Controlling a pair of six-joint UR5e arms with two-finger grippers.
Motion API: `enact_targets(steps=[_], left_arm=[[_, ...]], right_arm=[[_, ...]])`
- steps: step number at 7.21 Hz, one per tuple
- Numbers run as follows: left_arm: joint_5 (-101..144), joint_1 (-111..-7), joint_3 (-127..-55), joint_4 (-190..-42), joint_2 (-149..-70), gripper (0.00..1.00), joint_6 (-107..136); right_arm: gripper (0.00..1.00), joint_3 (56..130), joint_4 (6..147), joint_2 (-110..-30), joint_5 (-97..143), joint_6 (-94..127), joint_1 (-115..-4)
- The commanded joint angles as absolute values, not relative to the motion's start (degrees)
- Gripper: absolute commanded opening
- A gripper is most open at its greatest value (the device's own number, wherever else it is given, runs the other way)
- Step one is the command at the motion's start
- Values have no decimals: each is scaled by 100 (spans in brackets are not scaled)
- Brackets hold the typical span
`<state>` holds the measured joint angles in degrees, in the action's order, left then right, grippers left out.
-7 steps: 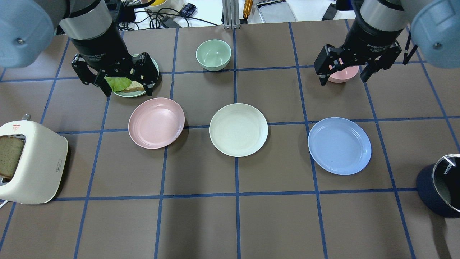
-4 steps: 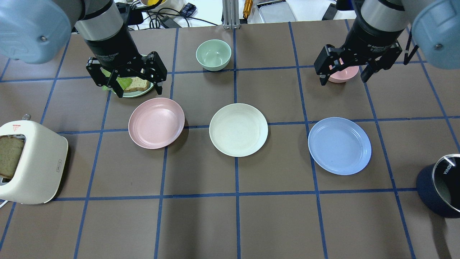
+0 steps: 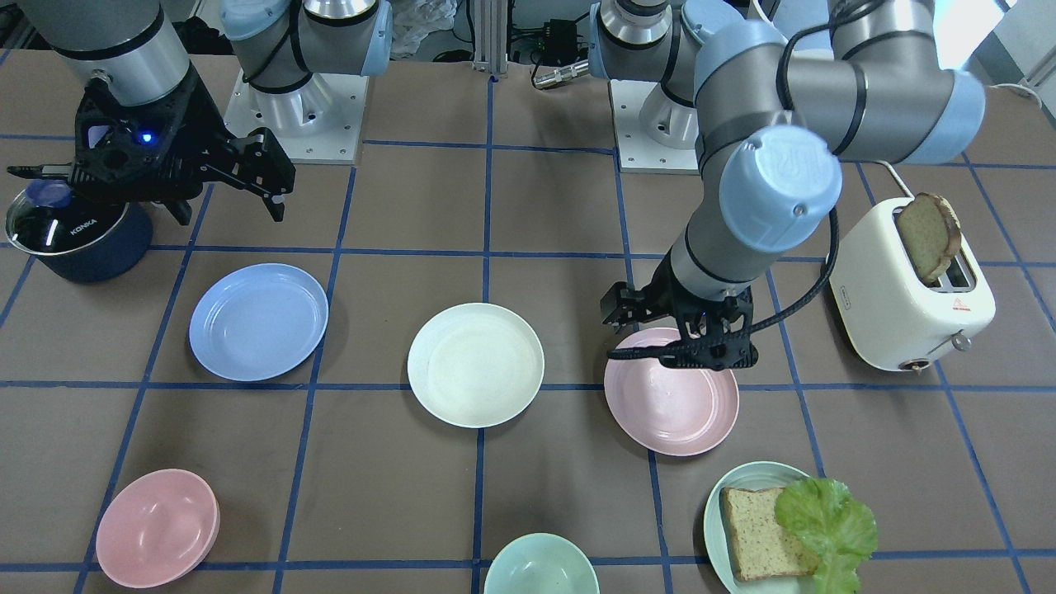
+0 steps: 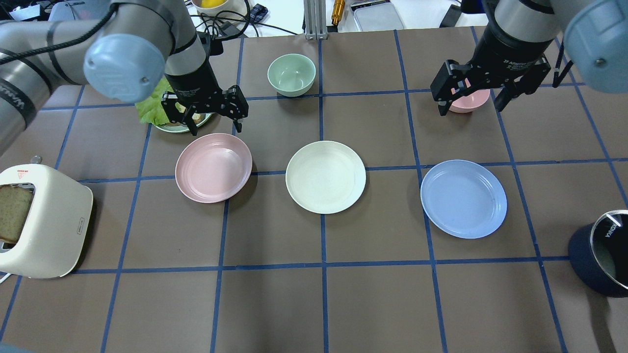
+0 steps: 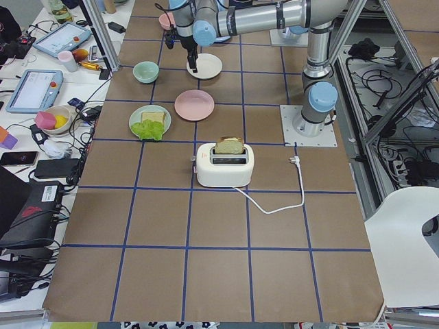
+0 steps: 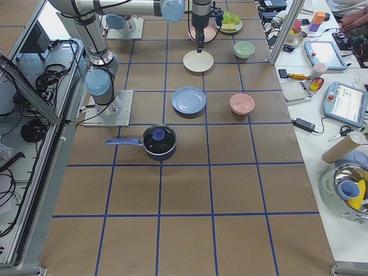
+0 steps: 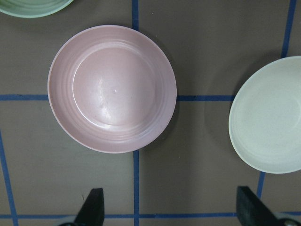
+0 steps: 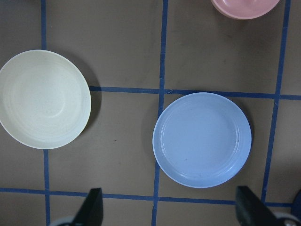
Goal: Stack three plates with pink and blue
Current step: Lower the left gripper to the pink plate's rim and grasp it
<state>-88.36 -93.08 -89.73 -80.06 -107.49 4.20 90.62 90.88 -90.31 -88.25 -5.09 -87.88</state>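
Observation:
Three equal plates lie in a row, apart from one another. The pale pink plate (image 4: 213, 167) is on the left, the cream-white plate (image 4: 326, 177) in the middle and the light blue plate (image 4: 463, 198) on the right. My left gripper (image 4: 213, 128) is open and empty, and hangs over the pink plate's near right part; its wrist view shows the pink plate (image 7: 112, 88) below. My right gripper (image 4: 470, 108) is open and empty, high above the blue plate (image 8: 202, 140).
A mint-green plate with bread and lettuce (image 4: 149, 105) lies just behind the left gripper. A mint bowl (image 4: 291, 74) stands at the back centre. A small pink bowl (image 4: 468, 102) sits well behind the right gripper. A toaster (image 4: 41, 220) is at the left and a dark pot (image 4: 606, 252) at the right.
My left gripper has moved right and down, to above the pink plate, and still stands open. The right arm and the plates have not moved.

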Motion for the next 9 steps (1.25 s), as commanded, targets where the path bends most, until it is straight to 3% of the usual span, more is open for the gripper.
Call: enact_targets(steps=[1, 5, 6, 7, 8, 9], left_arm=[[-8851, -9334, -9621, -6677, -11169, 89, 439], [-9306, -9756, -9861, -5636, -11785, 68, 475], [-9325, -9747, -9844, -5616, -11838, 45, 457], [-9316, -9747, -9844, -5486, -11882, 36, 457], [-9316, -9756, -9835, -5467, -11944, 5, 457], [-9325, -9765, -9844, -5458, -11944, 0, 466]], right_arm=[[100, 9062, 9088, -9035, -8833, -519, -8780], [100, 9402, 9394, -9000, -8833, -572, -8693], [100, 9770, 9848, -9000, -8807, -571, -8388], [100, 10139, 10209, -8965, -8824, -606, -8185], [100, 10499, 10300, -8947, -8833, -606, -8087], [100, 10851, 10779, -8939, -8833, -693, -7964]])
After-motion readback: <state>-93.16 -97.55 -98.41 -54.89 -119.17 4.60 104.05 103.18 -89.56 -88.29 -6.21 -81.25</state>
